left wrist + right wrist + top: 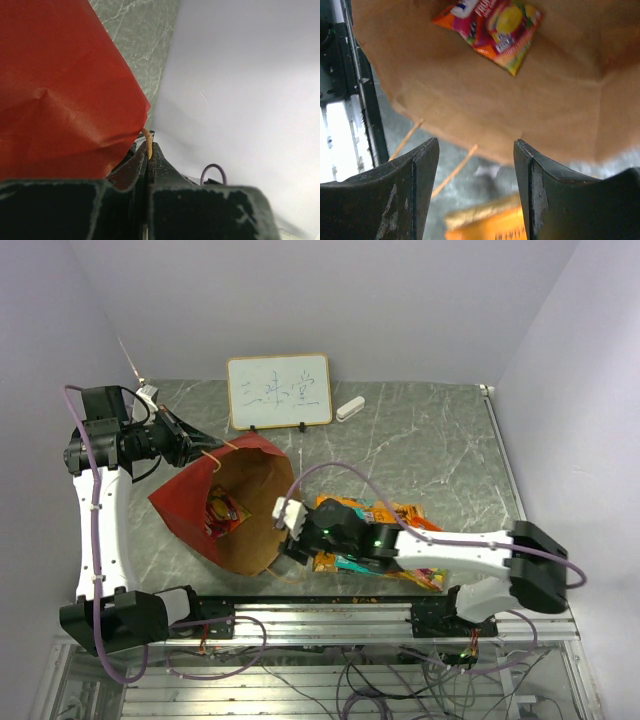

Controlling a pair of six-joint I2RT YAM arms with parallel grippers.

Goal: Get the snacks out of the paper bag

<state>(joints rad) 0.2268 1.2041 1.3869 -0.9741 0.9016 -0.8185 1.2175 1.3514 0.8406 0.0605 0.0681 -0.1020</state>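
The red paper bag point(190, 495) lies tilted on the table, its brown mouth point(262, 502) open toward the right. One red-and-yellow snack packet point(225, 512) lies inside; it also shows in the right wrist view point(492, 30). My left gripper point(200, 450) is shut on the bag's tan handle point(148, 145) at the upper rim and holds the bag up. My right gripper point(283, 525) is open and empty just outside the bag's mouth point(475, 145). A large orange chip bag point(390, 515) and other packets point(425, 578) lie on the table under the right arm.
A small whiteboard point(279, 391) stands at the back of the table, with a white eraser point(349, 408) beside it. White walls close in the left, back and right sides. The metal rail point(330, 615) runs along the near edge.
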